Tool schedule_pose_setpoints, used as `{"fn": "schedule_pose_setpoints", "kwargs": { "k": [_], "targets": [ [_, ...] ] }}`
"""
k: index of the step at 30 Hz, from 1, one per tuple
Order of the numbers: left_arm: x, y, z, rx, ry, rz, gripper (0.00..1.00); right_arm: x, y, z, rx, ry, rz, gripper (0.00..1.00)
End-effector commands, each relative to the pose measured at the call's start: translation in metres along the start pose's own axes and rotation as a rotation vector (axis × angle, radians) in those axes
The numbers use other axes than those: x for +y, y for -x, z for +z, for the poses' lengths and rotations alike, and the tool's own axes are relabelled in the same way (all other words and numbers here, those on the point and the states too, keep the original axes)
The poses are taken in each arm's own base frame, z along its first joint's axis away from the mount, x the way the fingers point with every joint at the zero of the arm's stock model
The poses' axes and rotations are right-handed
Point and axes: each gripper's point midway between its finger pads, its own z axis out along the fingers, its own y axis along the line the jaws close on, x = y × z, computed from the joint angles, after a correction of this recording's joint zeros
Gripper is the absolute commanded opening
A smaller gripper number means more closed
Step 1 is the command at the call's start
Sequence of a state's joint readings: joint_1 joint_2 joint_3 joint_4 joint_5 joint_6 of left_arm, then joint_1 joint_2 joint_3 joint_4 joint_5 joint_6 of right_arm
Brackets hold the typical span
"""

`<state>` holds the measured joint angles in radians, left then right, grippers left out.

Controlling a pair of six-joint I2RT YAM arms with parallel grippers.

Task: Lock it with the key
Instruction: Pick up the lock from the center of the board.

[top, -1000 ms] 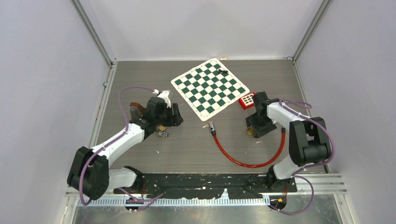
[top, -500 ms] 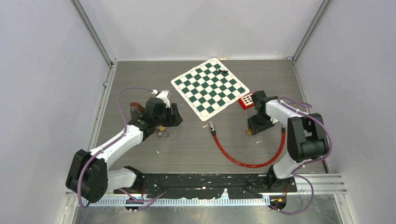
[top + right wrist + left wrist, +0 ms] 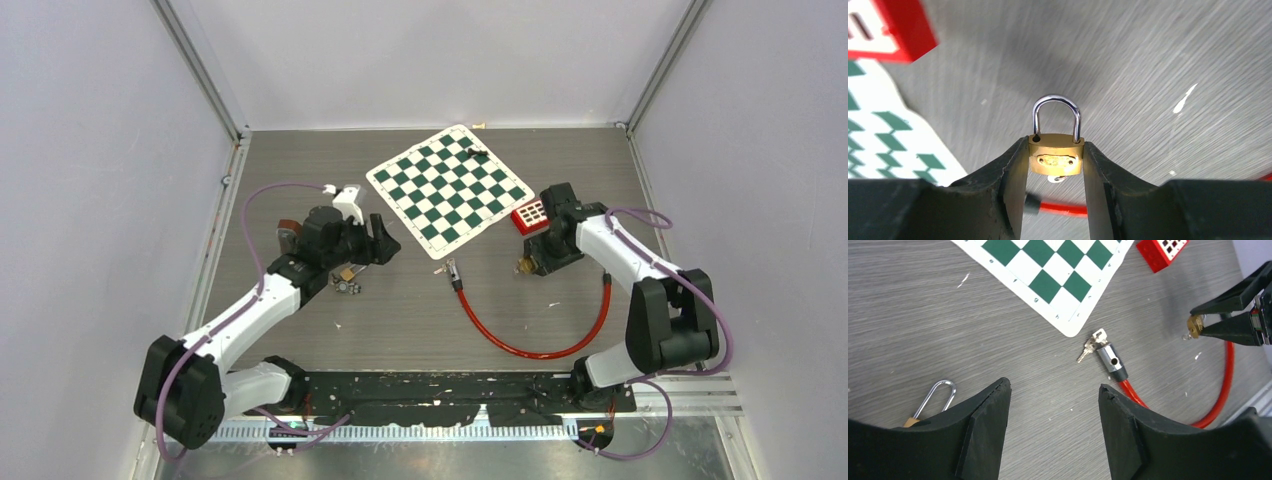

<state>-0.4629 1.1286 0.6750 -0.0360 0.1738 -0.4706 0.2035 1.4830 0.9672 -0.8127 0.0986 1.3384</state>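
My right gripper (image 3: 1055, 146) is shut on a small brass padlock (image 3: 1055, 156) by its sides, shackle pointing away, and holds it above the table. A small silver piece hangs under its body. In the top view this padlock (image 3: 522, 266) sits at the right gripper (image 3: 530, 262), just below the red block. My left gripper (image 3: 1054, 387) is open and empty above bare table. A second padlock (image 3: 937, 396) lies by its left finger. Keys (image 3: 1091, 344) lie at the metal end (image 3: 1111, 360) of a red cable (image 3: 1224, 382), ahead and to its right.
A green-and-white chessboard mat (image 3: 449, 188) lies at the back centre, with a red block (image 3: 529, 215) off its right corner. The red cable (image 3: 530, 348) loops across the front centre. A bunch of keys (image 3: 347, 288) lies to the right of the left gripper (image 3: 385, 250).
My right gripper has lifted the brass padlock off the table and swung it slightly back and left. My left gripper has risen and turned a little to the right.
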Motion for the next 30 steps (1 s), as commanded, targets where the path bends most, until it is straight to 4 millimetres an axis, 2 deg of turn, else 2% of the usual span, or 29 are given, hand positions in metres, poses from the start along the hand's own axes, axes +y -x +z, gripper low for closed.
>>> {"fn": "schedule_pose_setpoints", "kwargs": {
  "k": [1, 7, 9, 14, 18, 24, 30],
  "targets": [
    [-0.05, 0.043, 0.009, -0.086, -0.2, 0.014, 0.66, 0.043, -0.023, -0.046, 0.095, 0.189, -0.015, 0.27],
    [-0.111, 0.056, 0.029, -0.084, -0.408, -0.005, 0.68, 0.085, -0.061, -0.087, 0.187, 0.369, -0.086, 0.27],
    [-0.126, 0.057, 0.037, -0.078, -0.445, -0.019, 0.68, 0.097, -0.073, -0.101, 0.215, 0.423, -0.1, 0.27],
    [-0.134, 0.07, 0.06, -0.109, -0.443, -0.165, 0.69, 0.121, -0.091, -0.13, 0.264, 0.521, -0.075, 0.26],
    [-0.146, 0.08, 0.069, -0.148, -0.468, -0.17, 0.69, 0.136, -0.101, -0.145, 0.297, 0.567, -0.068, 0.25],
    [-0.15, 0.079, 0.071, -0.18, -0.429, -0.137, 0.68, 0.151, -0.107, -0.16, 0.317, 0.616, -0.061, 0.25],
    [-0.16, 0.083, 0.067, -0.198, -0.456, -0.137, 0.6, 0.157, -0.107, -0.167, 0.314, 0.641, -0.045, 0.25]
  ]
}}
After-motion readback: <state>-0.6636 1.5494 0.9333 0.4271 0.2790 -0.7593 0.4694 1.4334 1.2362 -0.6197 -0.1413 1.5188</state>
